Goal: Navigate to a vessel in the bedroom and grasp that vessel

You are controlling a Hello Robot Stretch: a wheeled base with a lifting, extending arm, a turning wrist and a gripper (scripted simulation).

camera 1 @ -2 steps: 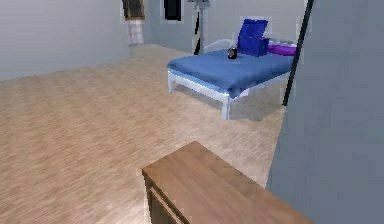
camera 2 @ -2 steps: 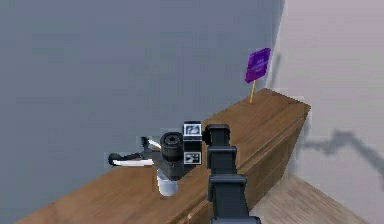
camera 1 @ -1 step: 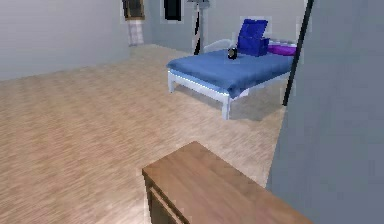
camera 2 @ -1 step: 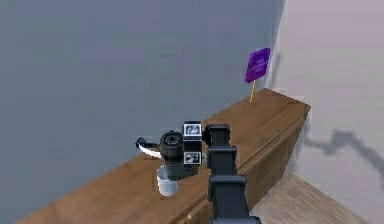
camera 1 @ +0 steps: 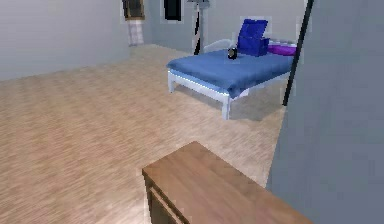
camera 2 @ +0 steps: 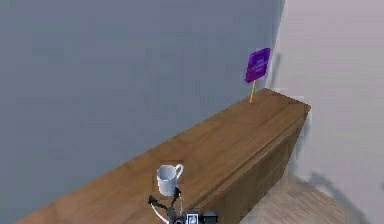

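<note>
In the arm side view, a long wooden tabletop (camera 2: 240, 125) set against a grey-blue wall (camera 2: 110, 80), running from the lower left up to the right. Near its lower end, a white mug (camera 2: 168, 179), upright on the wood, handle turned toward the view's right. Just below the mug, at the bottom edge, the claw (camera 2: 163, 204), thin fingers (camera 2: 153, 201) reaching up to the mug's base, with the white marked squares (camera 2: 186, 217) to the right of them. Cannot tell whether touching the mug or merely close, and, with the mug on the tabletop right at the claw's far end, cannot tell whether holding anything. At the far right end of the tabletop, a small purple sign (camera 2: 258, 65) on a thin stick, well apart from the mug. In the forward view, a wooden floor (camera 1: 80, 130) leading to a bed (camera 1: 230, 72) with a blue cover and white frame, an open blue box near its head, something purple (camera 1: 283, 48) beside the box, and a small dark object (camera 1: 232, 53) on the cover. At the bottom edge, a wooden cabinet corner (camera 1: 210, 190), beside a grey wall (camera 1: 340, 130) on the right.
</note>
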